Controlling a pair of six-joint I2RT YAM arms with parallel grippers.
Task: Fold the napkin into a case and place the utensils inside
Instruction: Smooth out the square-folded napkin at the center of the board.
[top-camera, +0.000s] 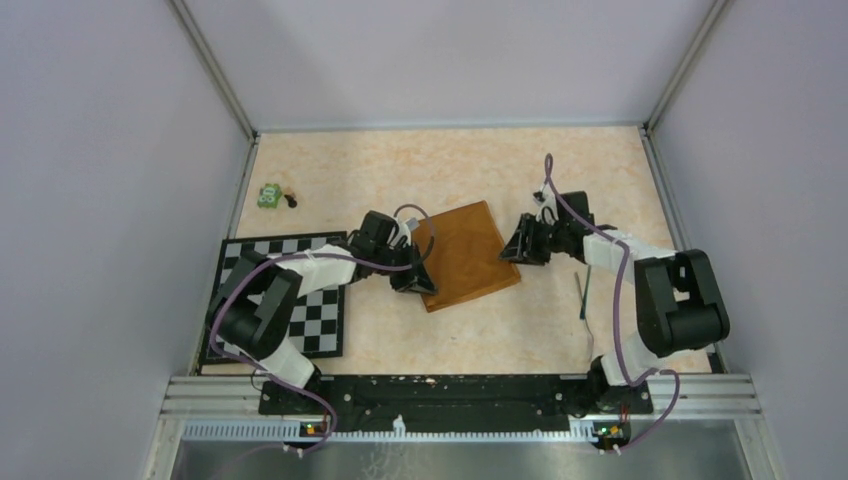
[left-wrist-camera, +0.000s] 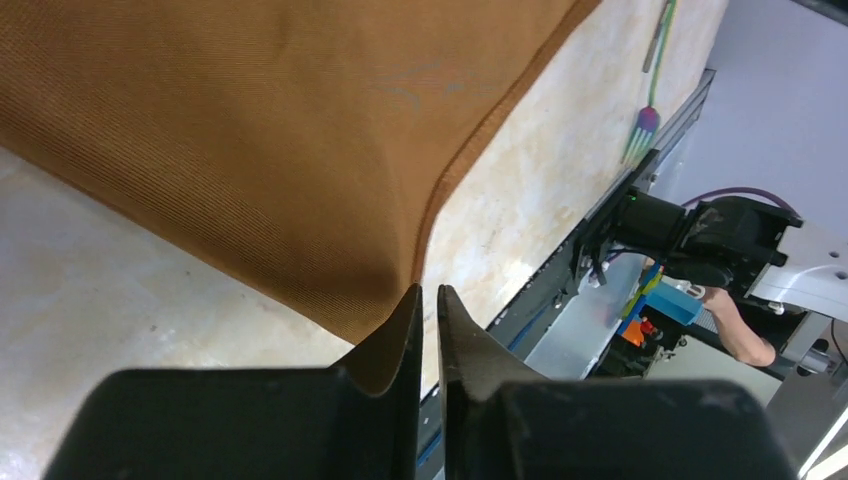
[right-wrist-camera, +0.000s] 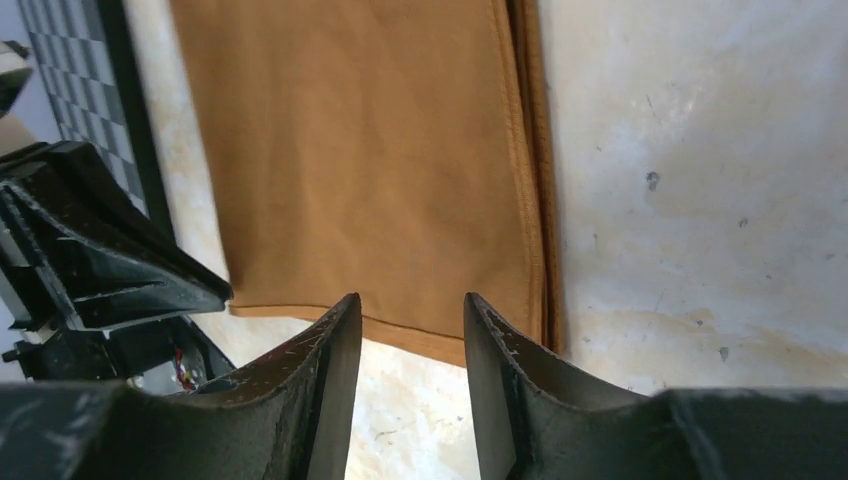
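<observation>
The left gripper (left-wrist-camera: 428, 290) is narrowed to a slit, empty just above a corner of the rust-orange napkin (top-camera: 465, 255). The napkin lies folded into a flat rectangle on the bench (top-camera: 450, 165) between the two arms. Across the cloth, the right gripper (right-wrist-camera: 412, 300) hovers half spread over the opposite edge, holding nothing. The utensils (top-camera: 583, 296) lie behind the right gripper, apart from the napkin. Behind the left gripper, a checkered mat (top-camera: 310, 320) lies under its arm, with a green toy (top-camera: 268, 196) off to its side.
</observation>
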